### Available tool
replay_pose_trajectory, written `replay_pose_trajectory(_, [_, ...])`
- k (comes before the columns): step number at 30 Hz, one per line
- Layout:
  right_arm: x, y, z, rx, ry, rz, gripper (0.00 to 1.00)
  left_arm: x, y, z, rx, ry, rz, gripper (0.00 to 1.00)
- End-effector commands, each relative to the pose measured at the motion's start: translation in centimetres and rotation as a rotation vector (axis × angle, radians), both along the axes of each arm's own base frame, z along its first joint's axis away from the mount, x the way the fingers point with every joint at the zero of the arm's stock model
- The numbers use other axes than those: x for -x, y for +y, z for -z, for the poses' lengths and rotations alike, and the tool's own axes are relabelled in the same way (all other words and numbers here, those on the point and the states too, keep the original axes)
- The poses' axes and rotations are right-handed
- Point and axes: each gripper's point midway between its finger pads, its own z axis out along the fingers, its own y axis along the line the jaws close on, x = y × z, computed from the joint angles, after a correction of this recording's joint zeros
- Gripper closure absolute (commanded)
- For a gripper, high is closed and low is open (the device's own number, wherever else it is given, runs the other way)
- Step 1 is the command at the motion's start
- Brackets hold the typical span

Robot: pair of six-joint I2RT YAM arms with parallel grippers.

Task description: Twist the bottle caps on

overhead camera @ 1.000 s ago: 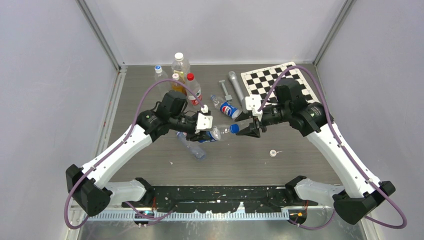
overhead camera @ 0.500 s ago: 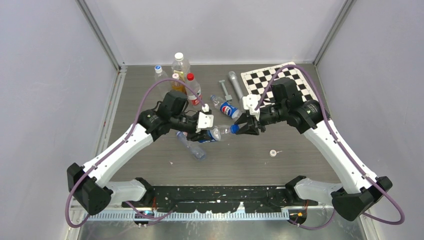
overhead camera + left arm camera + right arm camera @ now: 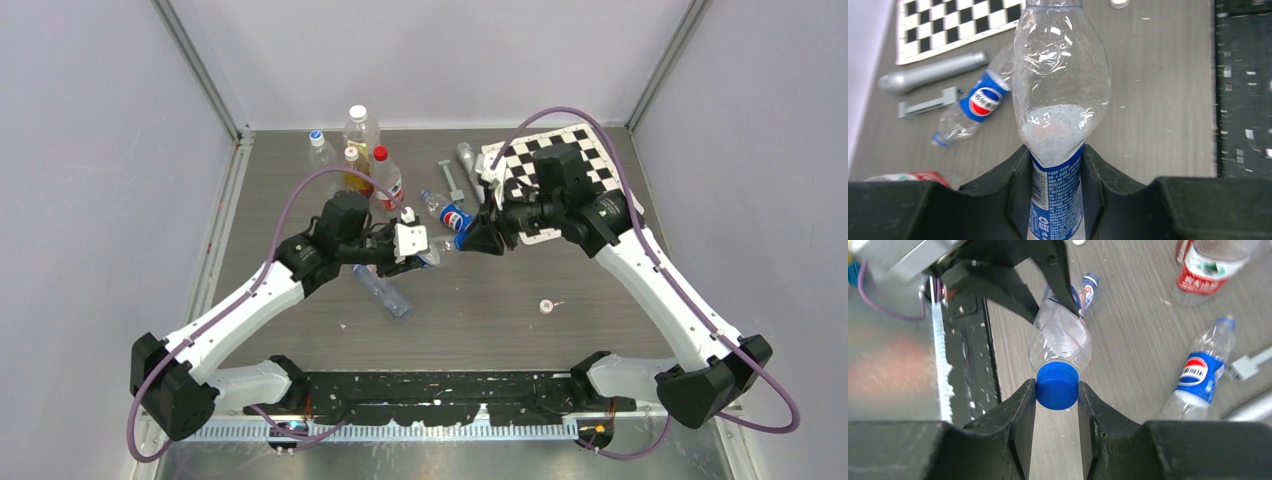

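One blue cap (image 3: 1057, 386) sits on the mouth of the blue-labelled bottle (image 3: 1062, 95), which is held in the air over mid-table. The right gripper (image 3: 1057, 390) clamps the cap and the left gripper (image 3: 1056, 165) clamps the bottle's body. The threads should catch best with cap and neck in line and light pressure during the twist. Against a second ago, the right gripper sits further left and farther back, closer to the left one.

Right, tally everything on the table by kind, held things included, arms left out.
Bottle in the jaws of the left gripper: 1
Other bottles: 6
Blue cap in the jaws of the right gripper: 1
Loose white cap: 1
Checkerboard: 1
Silver cylinder: 1
Grey tool: 1
Total: 12
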Motion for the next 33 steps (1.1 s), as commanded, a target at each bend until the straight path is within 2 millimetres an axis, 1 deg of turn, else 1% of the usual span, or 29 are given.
replay_pose_trajectory(1, [-3.0, 1.6, -1.4, -0.105, 0.310, 0.343, 0.99, -3.4, -1.3, -6.8, 0.184, -0.321, -0.125, 1.00])
replay_pose_trajectory(2, [-3.7, 1.5, -1.2, -0.119, 0.417, 0.465, 0.99, -3.8, -1.2, -7.2, 0.189, -0.375, -0.155, 1.00])
replay_pose_trajectory(3, [-4.5, 1.6, -1.2, -0.123, 0.473, 0.528, 0.99, -4.3, -1.3, -7.6, 0.197, -0.427, -0.184, 1.00])
replay_pose_trajectory(4, [-4.8, 1.4, -0.8, -0.129, 0.586, 0.635, 0.99, -4.4, -1.4, -7.6, 0.194, -0.471, -0.198, 1.00])
replay_pose_trajectory(5, [-5.3, 1.6, -0.8, -0.128, 0.642, 0.685, 0.99, -4.6, -1.6, -7.9, 0.184, -0.526, -0.218, 1.00])
replay_pose_trajectory(6, [-5.4, 1.1, 0.0, -0.112, 0.742, 0.791, 0.99, -4.7, -1.9, -8.0, 0.167, -0.582, -0.235, 1.00])
replay_pose_trajectory(7, [-5.9, 1.2, 0.1, -0.109, 0.788, 0.842, 0.99, -4.7, -2.2, -8.3, 0.149, -0.647, -0.250, 1.00])
replay_pose_trajectory(8, [-5.9, 1.0, 0.6, -0.110, 0.862, 0.910, 0.99, -4.7, -2.6, -8.4, 0.130, -0.705, -0.259, 1.00])
replay_pose_trajectory(10, [-6.3, 1.1, 1.1, -0.126, 0.930, 0.982, 0.99, -4.6, -3.1, -8.5, 0.098, -0.780, -0.294, 1.00])
replay_pose_trajectory(11, [-6.4, 1.0, 1.3, -0.131, 0.937, 0.997, 0.99, -4.6, -3.2, -8.4, 0.092, -0.781, -0.300, 1.00])
replay_pose_trajectory(12, [-6.8, 0.9, 1.1, -0.153, 0.925, 1.013, 0.99, -4.6, -3.2, -8.1, 0.088, -0.759, -0.305, 1.00])
replay_pose_trajectory(14, [-7.0, 0.4, 0.7, -0.164, 0.863, 1.006, 0.97, -4.6, -3.0, -7.5, 0.072, -0.708, -0.319, 1.00])
replay_pose_trajectory(15, [-6.9, 0.1, 0.1, -0.173, 0.832, 0.997, 0.87, -4.5, -2.9, -6.9, 0.050, -0.682, -0.314, 1.00])
replay_pose_trajectory(16, [-6.8, -0.2, -0.5, -0.169, 0.775, 0.966, 0.81, -4.6, -2.6, -6.2, 0.027, -0.652, -0.314, 1.00])
replay_pose_trajectory(17, [-6.7, -0.5, -0.8, -0.150, 0.711, 0.919, 0.67, -4.5, -2.3, -5.6, 0.011, -0.616, -0.310, 1.00])
replay_pose_trajectory(18, [-6.4, -0.7, -1.5, -0.151, 0.665, 0.889, 0.59, -4.5, -2.0, -4.9, -0.005, -0.570, -0.301, 1.00])
replay_pose_trajectory(19, [-6.2, -0.9, -1.8, -0.133, 0.597, 0.840, 0.47, -4.3, -1.6, -4.0, -0.029, -0.524, -0.290, 1.00])
replay_pose_trajectory(20, [-5.8, -1.1, -2.5, -0.135, 0.549, 0.807, 0.43, -4.2, -1.3, -3.3, -0.041, -0.475, -0.276, 1.00])
replay_pose_trajectory(21, [-5.6, -1.4, -2.7, -0.113, 0.469, 0.751, 0.38, -4.0, -1.0, -2.7, -0.049, -0.422, -0.258, 1.00])
replay_pose_trajectory(22, [-5.2, -1.7, -3.3, -0.112, 0.419, 0.719, 0.35, -3.7, -0.7, -2.2, -0.051, -0.371, -0.240, 1.00])
replay_pose_trajectory(25, [-4.2, -2.2, -4.1, -0.069, 0.197, 0.548, 0.33, -2.7, -0.1, -1.3, -0.049, -0.219, -0.158, 1.00])
replay_pose_trajectory(26, [-3.5, -2.5, -4.2, -0.063, 0.145, 0.503, 0.32, -2.4, 0.1, -1.1, -0.052, -0.178, -0.133, 1.00])
replay_pose_trajectory(27, [-2.8, -2.3, -4.3, -0.045, 0.053, 0.396, 0.32, -2.1, 0.2, -1.0, -0.055, -0.145, -0.110, 1.00])
replay_pose_trajectory(28, [-2.0, -2.4, -4.4, -0.045, 0.013, 0.347, 0.32, -1.6, 0.4, -0.6, -0.068, -0.108, -0.089, 1.00])
replay_pose_trajectory(29, [-1.4, -2.2, -4.5, -0.044, -0.050, 0.263, 0.31, -1.2, 0.4, -0.7, -0.067, -0.081, -0.064, 1.00])
replay_pose_trajectory(30, [-0.8, -2.2, -4.3, -0.043, -0.081, 0.222, 0.31, -0.9, 0.4, -0.6, -0.071, -0.059, -0.041, 1.00])
replay_pose_trajectory(32, [0.4, -1.9, -4.1, -0.035, -0.199, 0.075, 0.31, -0.2, 0.2, -0.7, -0.072, -0.025, 0.002, 1.00])
replay_pose_trajectory(33, [0.6, -1.9, -3.7, -0.031, -0.215, 0.049, 0.31, 0.2, 0.0, -0.8, -0.069, -0.008, 0.025, 1.00])
